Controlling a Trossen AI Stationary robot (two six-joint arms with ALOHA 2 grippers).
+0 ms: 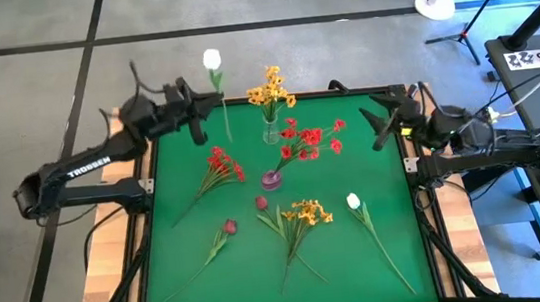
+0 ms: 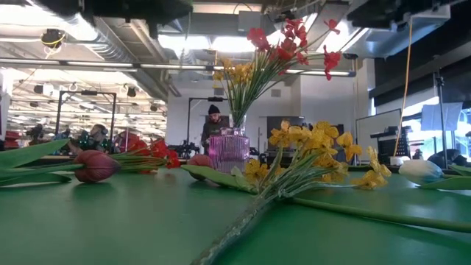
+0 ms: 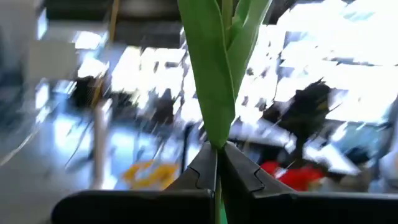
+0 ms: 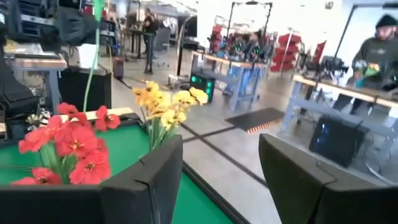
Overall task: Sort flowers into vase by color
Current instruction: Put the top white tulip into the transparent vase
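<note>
Pinching thin green stem of white bud [image 1: 211,59]: left claw [image 1: 203,105]; right claw [image 1: 380,125] agape.

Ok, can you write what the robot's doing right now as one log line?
left gripper: shut on white flower, lifted at far edge | right gripper: open, waiting | purple vase: red cluster | clear vase: yellow cluster
</note>
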